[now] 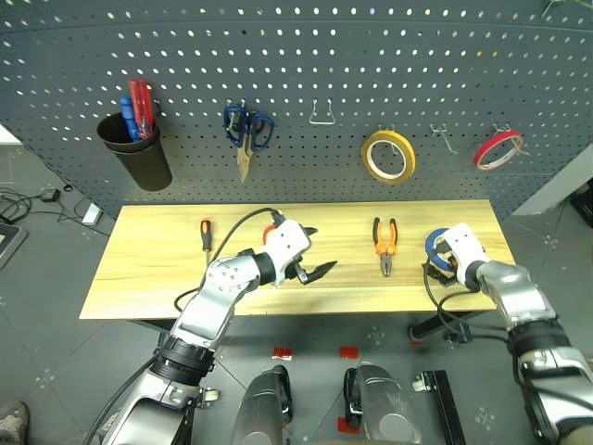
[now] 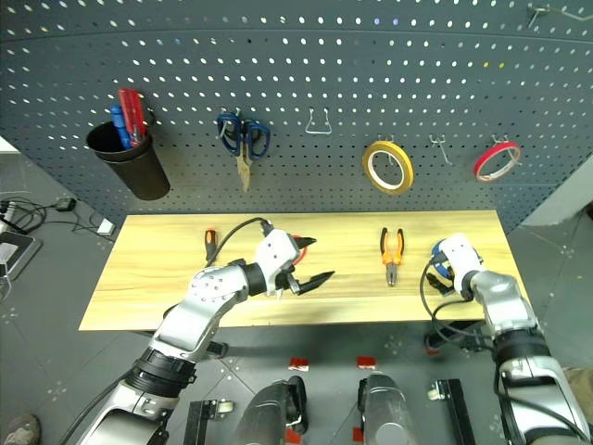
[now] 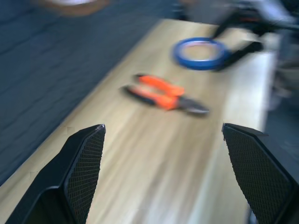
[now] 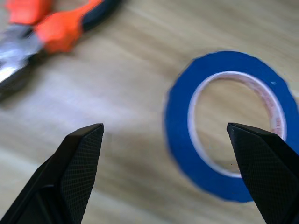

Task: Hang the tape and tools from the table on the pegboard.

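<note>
Now right gripper hovers just over the blue tape at the right end of the table, jaws wide apart, nothing grasped. Left gripper hangs above the middle of the table, also spread wide and empty, pointing toward the pliers.

Tape lies flat on the wood, toward the right end, with the pliers well apart to its left. Screwdriver lies on the left part of the table. Something red peeks out behind the left hand, maybe the scissors, but cannot tell.

Step in hand seems to be the pick of the tape. Because a flat ring gives little to grip, better to put one finger inside the hole and one outside, then close on the band only. Should come down slowly, so the ring does not slide toward the table edge.

On the pegboard an empty hook stands between the blue scissors and the yellow roll; another hook is free between the yellow roll and the red roll.
</note>
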Controlling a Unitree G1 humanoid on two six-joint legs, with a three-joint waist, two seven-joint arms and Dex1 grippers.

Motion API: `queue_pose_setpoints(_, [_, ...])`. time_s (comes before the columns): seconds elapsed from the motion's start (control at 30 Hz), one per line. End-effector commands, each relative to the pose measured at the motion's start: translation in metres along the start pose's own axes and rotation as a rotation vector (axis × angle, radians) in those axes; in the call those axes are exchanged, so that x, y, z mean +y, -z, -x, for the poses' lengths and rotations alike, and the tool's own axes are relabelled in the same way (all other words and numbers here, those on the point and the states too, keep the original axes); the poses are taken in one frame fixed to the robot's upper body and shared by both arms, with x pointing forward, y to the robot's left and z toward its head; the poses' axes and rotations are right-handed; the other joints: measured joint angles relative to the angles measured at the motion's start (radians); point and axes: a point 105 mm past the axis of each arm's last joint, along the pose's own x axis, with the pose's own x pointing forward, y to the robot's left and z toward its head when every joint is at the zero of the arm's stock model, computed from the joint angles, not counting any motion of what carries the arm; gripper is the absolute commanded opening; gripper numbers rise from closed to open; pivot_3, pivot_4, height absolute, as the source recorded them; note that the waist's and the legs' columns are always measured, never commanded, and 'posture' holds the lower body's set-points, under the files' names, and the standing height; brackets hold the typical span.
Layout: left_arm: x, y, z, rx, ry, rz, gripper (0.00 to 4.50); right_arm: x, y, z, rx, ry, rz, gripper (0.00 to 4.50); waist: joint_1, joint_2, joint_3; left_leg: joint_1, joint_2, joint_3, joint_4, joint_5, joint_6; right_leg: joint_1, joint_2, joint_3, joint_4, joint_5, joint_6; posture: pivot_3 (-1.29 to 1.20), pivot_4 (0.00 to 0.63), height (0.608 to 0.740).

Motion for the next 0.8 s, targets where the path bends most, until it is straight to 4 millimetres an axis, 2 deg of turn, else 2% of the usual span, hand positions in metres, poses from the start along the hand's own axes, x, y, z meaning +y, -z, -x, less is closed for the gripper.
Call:
queue_pose_setpoints(0.03, [-0.015,-0.014,-0.008,-0.043,0.087,-0.075,4.22,-0.01,0.001,-0.005,0.057,-0.017,-0.004,4.5,-0.001,-0.001,0.01,0.0,0.0,0.001,0.0,-0.001,0.001,0.0,0.0,0.001,0.0,0.0,0.0,-0.24,0.315,0.74])
queue_pose_setpoints(0.2, [-0.03,-0.016,-0.012,-0.053,0.137,-0.093,4.22,-0.008,0.003,-0.011,0.145,-0.082,0.011,4.5,0.001,-0.001,0.022,0.0,-0.001,0.003,0.0,-0.001,0.0,-0.001,-0.002,0.002,-0.002,-0.001,0.001,-0.21,0.321,0.74])
queue_pose_setpoints(0.3, [-0.038,-0.017,-0.012,-0.061,0.166,-0.076,4.27,-0.003,0.009,-0.014,0.213,-0.115,0.082,3.93,0.0,-0.003,0.024,0.0,-0.001,0.004,0.0,-0.001,0.0,0.0,-0.002,0.002,-0.002,-0.001,0.001,-0.21,0.321,0.74])
queue_pose_setpoints(0.53, [-0.042,-0.022,-0.011,-0.095,0.17,-0.048,4.27,0.007,0.018,-0.02,0.229,-0.114,0.18,1.59,0.004,-0.006,0.026,0.0,0.0,0.003,0.001,-0.002,0.001,0.001,-0.003,0.001,-0.001,-0.001,0.003,-0.2,0.312,0.74])
queue_pose_setpoints(0.63, [-0.039,-0.034,-0.013,-0.145,0.162,-0.016,4.27,0.01,0.022,-0.02,0.18,-0.1,0.271,0.67,0.005,-0.009,0.025,0.0,0.0,0.003,0.002,-0.002,0.001,0.001,-0.003,0.001,-0.001,-0.002,0.008,-0.21,0.302,0.74])
queue_pose_setpoints(0.7, [-0.038,-0.039,-0.015,-0.162,0.164,-0.012,4.27,0.006,0.02,-0.017,0.129,-0.058,0.291,0.66,0.006,-0.009,0.024,0.001,0.0,0.002,0.002,-0.002,0.001,0.002,-0.003,0.001,-0.001,-0.002,0.009,-0.22,0.292,0.74])
queue_pose_setpoints(0.8, [-0.031,-0.048,-0.018,-0.194,0.139,0.008,4.27,-0.001,0.001,-0.002,-0.024,0.049,0.312,0.66,0.013,-0.009,0.024,0.0,-0.001,0.002,0.002,-0.001,0.0,0.001,-0.004,0.001,-0.001,-0.002,0.009,-0.23,0.283,0.74])
